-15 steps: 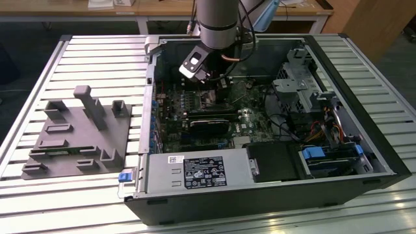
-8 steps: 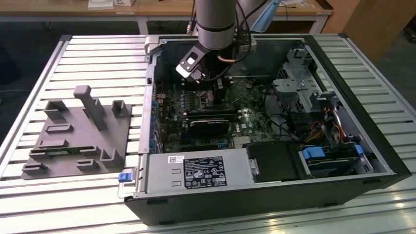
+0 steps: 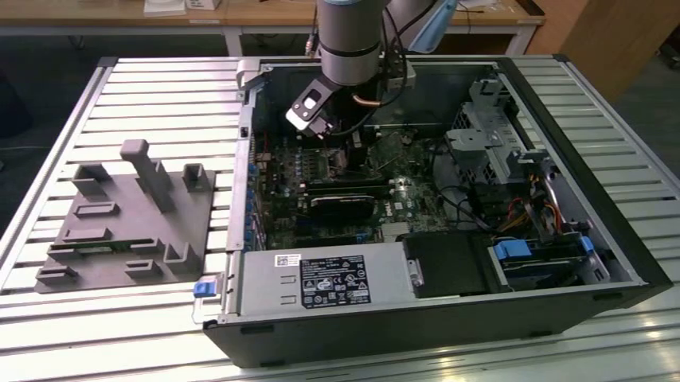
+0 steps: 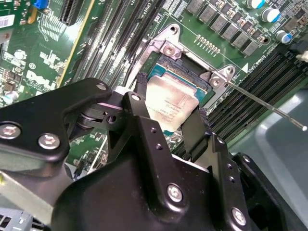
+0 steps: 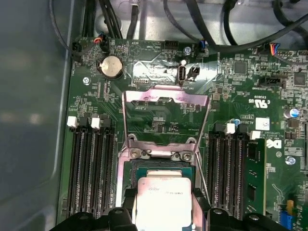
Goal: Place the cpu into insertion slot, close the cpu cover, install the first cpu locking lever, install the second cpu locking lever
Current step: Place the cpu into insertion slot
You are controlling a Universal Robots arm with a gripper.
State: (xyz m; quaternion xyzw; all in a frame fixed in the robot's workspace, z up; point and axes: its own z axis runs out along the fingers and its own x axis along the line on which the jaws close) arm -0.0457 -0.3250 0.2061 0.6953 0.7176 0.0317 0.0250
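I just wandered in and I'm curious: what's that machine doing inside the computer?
A robot arm reaches into an open computer case lying on a slatted table. Its tool grips the cpu, a small silvery chip, right at the insertion slot. I cannot tell whether the chip is fully seated. The cpu cover is flipped open and a thin wire lever stands loose, so nothing is closed or locked yet.

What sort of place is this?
Likely a robotics lab or workshop: an open computer case lies on a slatted metal table, wooden benches stand behind, and the gripper holds the cpu at the insertion slot.
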